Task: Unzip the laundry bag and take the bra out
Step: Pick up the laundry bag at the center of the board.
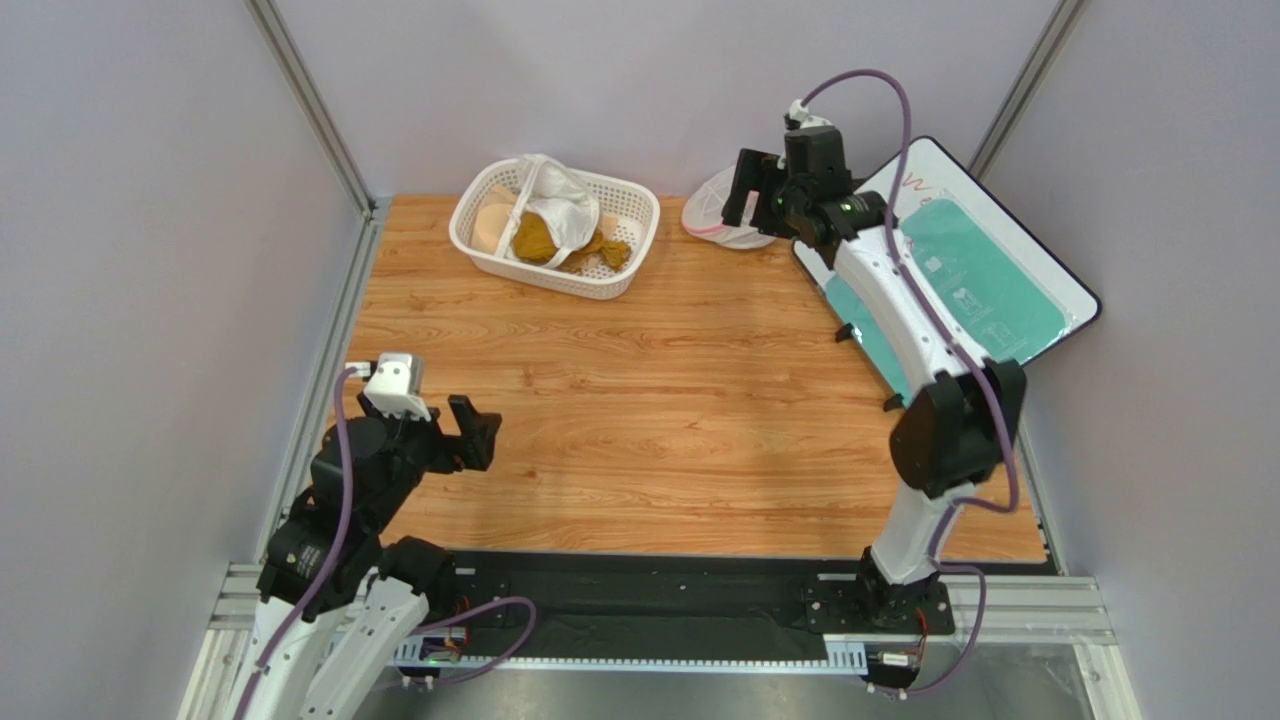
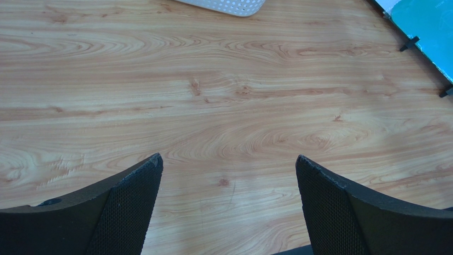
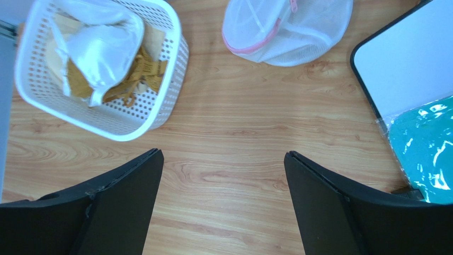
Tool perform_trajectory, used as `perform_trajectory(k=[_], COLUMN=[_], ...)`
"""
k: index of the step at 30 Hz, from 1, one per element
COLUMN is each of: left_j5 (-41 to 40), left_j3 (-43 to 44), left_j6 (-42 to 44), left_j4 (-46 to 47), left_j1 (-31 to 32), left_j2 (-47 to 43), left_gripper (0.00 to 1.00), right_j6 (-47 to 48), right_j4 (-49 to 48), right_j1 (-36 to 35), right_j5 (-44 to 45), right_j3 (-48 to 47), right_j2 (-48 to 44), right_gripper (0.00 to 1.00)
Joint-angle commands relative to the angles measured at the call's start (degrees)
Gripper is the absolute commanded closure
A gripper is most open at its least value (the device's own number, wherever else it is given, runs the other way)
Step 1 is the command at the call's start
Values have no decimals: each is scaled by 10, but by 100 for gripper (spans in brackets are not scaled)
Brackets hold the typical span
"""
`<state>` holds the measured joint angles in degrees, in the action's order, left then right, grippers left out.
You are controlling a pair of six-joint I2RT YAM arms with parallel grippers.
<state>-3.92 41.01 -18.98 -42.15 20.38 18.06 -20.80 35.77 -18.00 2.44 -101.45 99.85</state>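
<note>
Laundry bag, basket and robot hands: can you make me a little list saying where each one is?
Laundry bag: on the far side of the table, right of the basket, untouched
Basket: white, holds a white cloth and a mustard cloth
Bra: in the basket
Left gripper: open, empty, over the table
Right gripper: open, empty, above the table near the bag

No legible text; faint red marks on white-teal board (image 1: 984, 278) unreadable.
</note>
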Motion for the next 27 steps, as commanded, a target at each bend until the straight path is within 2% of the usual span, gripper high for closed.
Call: perform_trajectory(k=[1,5,7,10,14,23,25,26,27], left_j5=[15,19,21,23,22,20,18,18,17], left_j3=[6,6,6,6,6,6,6,6,6], left_j6=[5,6,6,7,7,6,5,6,6], left_j4=[17,19,20,20,20,19,19,19,18], left_j1=[-1,-2,-1,-1,-1,-2,-2,-1,-2], left_j2=[0,0,0,1,3,6,7,7,7], left_gripper=[0,0,0,0,0,0,0,0,0], right_j6=[-24,-28,-36,-64,-112,-133,-137,-138,-140], right_j4=[-11,-13,-25,-47,-111,-158,-172,-187,-191], right_j1=[21,24,27,37,49,59,60,61,61], right_j5=[-30,-25,10,42,38,31,21,16,12], right_j3=[-139,-260,-306,-321,-302,-338,-331,-327,-323], right_j2=[144,274,327,368,394,474,479,479,479], right_gripper=[10,12,13,13,14,17,25,39,47])
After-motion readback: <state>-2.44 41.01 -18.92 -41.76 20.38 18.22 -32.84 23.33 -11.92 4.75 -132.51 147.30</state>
